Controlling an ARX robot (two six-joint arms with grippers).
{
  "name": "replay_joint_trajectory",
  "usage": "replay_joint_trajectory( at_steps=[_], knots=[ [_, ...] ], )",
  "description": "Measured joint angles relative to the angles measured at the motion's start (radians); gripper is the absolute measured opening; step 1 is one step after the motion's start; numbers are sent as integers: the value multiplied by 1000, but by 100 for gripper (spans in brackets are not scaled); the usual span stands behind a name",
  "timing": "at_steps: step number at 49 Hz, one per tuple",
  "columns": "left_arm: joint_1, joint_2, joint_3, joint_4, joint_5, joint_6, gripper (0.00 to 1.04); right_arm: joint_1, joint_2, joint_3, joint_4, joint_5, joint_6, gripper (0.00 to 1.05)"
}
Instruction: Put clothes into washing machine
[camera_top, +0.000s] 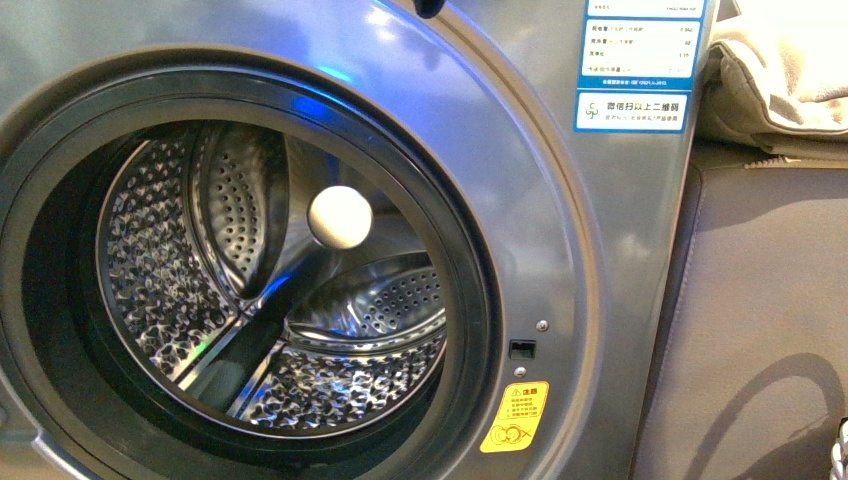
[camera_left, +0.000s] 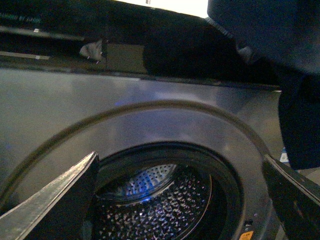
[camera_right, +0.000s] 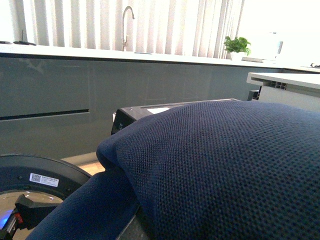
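The washing machine (camera_top: 560, 200) fills the left and middle of the front view. Its porthole (camera_top: 470, 250) lies toward the left, with the drum (camera_top: 170, 270) inside it. 1 round object (camera_top: 340, 216) sits within the drum opening, near its middle. A sticker (camera_top: 515, 417) lies on the machine's front, below and right of the porthole, just under a small slot (camera_top: 522, 349). 2 labels (camera_top: 640, 50) sit at the front's upper right corner.

Right of the machine stands a flat panel (camera_top: 770, 320), with cushion-like fabric (camera_top: 780, 80) resting on top of it.

In the left wrist view the porthole shows between the 2 spread fingers (camera_left: 60, 200) of the left gripper (camera_left: 180, 156), and the clothes (camera_left: 280, 40) hang higher than the porthole.

In the right wrist view the clothes fill the foreground. Behind them a counter (camera_right: 150, 56) carries a plant (camera_right: 237, 45).
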Motion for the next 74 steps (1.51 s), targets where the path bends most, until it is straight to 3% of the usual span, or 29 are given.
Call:
replay_joint_trajectory(
  at_steps=[4,11,20,25,34,44,52,62,74],
  knots=[
    [-27,31,77,0,49,6,98,0,0,0,0,0,1,12],
    [-57,87,210,86,233,-120,98,0,0,0,0,0,2,12],
    [-164,192,336,114,323,-164,98,0,0,0,0,0,2,12],
    [-247,269,389,21,306,-66,98,0,0,0,0,0,2,12],
    [-293,419,457,7,274,5,98,0,0,0,0,0,2,12],
    [-378,478,459,66,208,3,98,0,0,0,0,0,2,12],
    [-495,478,442,150,174,-6,98,0,1,0,0,0,2,12],
    [-666,441,385,286,227,-39,98,0,1,0,0,-1,3,12],
    [-709,431,376,291,154,-47,98,0,1,1,0,-2,3,12]
  ],
)
